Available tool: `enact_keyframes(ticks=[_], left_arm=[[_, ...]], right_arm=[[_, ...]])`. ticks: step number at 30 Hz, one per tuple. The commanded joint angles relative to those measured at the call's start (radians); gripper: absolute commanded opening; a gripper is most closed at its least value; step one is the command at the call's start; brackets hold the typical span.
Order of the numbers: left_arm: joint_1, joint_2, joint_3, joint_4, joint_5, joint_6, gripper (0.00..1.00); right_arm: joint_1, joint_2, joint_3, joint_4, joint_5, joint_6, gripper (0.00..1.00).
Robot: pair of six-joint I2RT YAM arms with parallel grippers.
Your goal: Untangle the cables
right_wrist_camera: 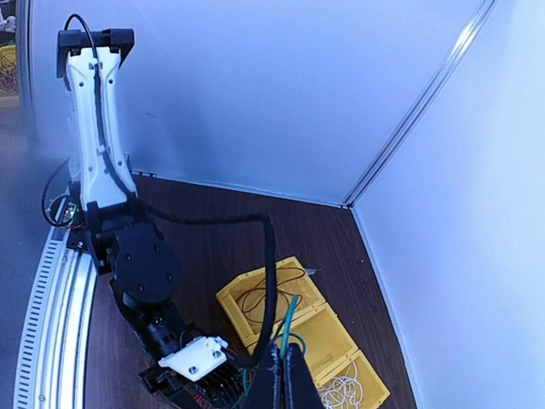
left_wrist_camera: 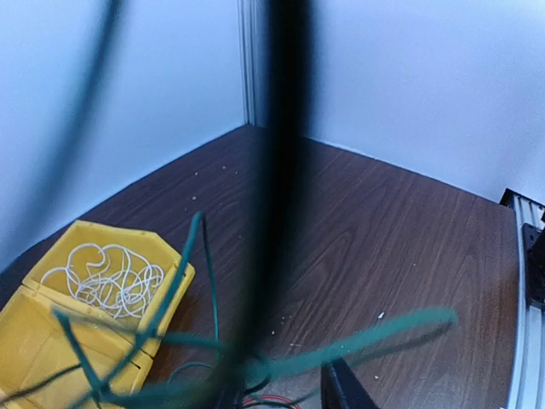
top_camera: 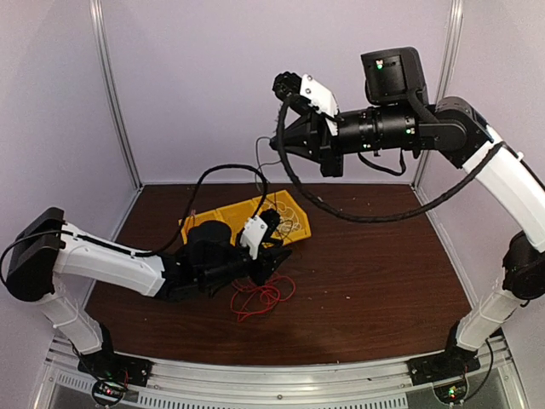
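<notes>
A red cable [top_camera: 260, 298] lies in loose loops on the dark wood table, just in front of my left gripper [top_camera: 277, 256]. That gripper [left_wrist_camera: 281, 392] hangs low over it with its jaws apart. One finger [left_wrist_camera: 345, 388] shows, and blurred green cable [left_wrist_camera: 375, 336] crosses in front. My right gripper [right_wrist_camera: 285, 375] is shut on the green cable [right_wrist_camera: 289, 319] and holds it high above the tray; in the top view it [top_camera: 274, 145] is raised near the back wall. A white cable [right_wrist_camera: 353, 388] lies coiled in an end compartment of the yellow tray [right_wrist_camera: 332, 341].
The yellow tray [top_camera: 204, 223] has three compartments and stands at the back left of the table. A thin brown wire [right_wrist_camera: 255, 298] lies in its other end compartment. The left arm's thick black hose [left_wrist_camera: 281, 170] hangs across the left wrist view. Walls enclose the table on three sides.
</notes>
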Motion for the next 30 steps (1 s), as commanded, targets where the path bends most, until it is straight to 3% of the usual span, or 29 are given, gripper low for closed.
enact_keyframes(ticks=[1,12,21,23,27,30], left_arm=[[-0.002,0.109,0.019,0.113,-0.061,0.022,0.28],[-0.003,0.115,-0.195,0.120,-0.053,-0.169,0.08],[-0.023,0.074,-0.295,-0.024,-0.085,-0.294,0.08],[-0.025,0.064,-0.315,-0.045,-0.101,-0.312,0.09],[-0.035,0.040,-0.342,-0.070,-0.126,-0.346,0.27],[-0.052,0.008,-0.336,-0.074,-0.138,-0.341,0.34]], right_arm=[[-0.049,-0.023,0.083,0.015,0.013,-0.007,0.00],[-0.251,-0.011,0.345,0.042,-0.016,0.026,0.00],[-0.309,-0.006,0.445,0.126,0.130,0.029,0.00],[-0.320,-0.006,0.465,0.144,0.167,0.022,0.00],[-0.326,-0.006,0.480,0.166,0.244,-0.022,0.00],[-0.328,-0.015,0.448,0.168,0.234,-0.028,0.00]])
